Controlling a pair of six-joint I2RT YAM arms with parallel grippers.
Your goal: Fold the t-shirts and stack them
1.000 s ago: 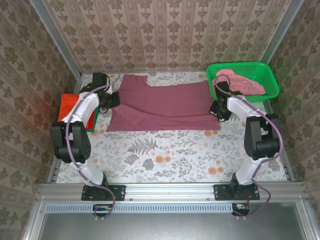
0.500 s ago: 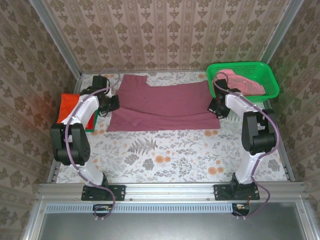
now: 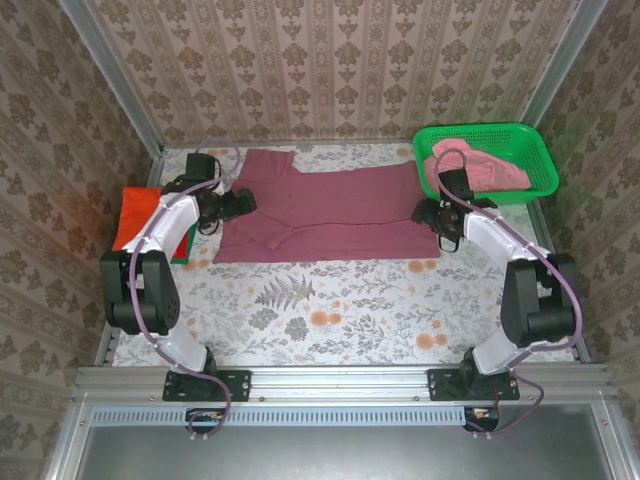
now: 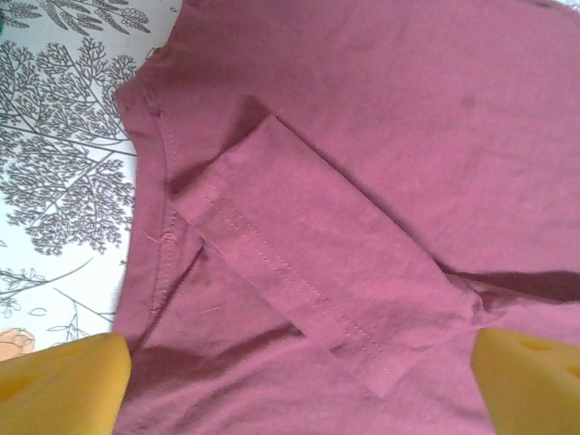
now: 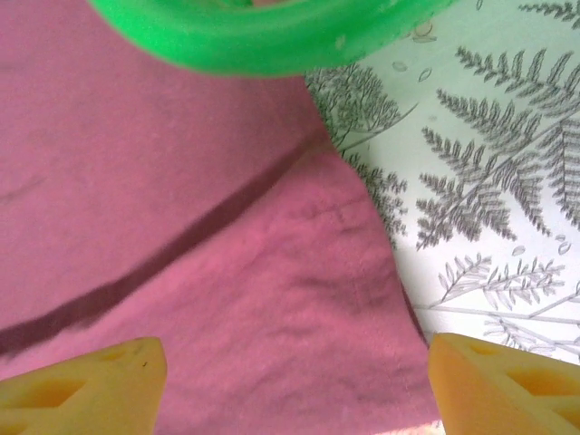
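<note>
Apparently mid-fold, left gripper (image 4: 294, 385) and right gripper (image 5: 294, 385) hung spread above opposite ends of the maroon t-shirt (image 3: 330, 205); next, each should pinch an edge.

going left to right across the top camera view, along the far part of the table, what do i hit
folded orange cloth t-shirt → left gripper → spread-out maroon cloth t-shirt → right gripper → green plastic mesh basket
</note>
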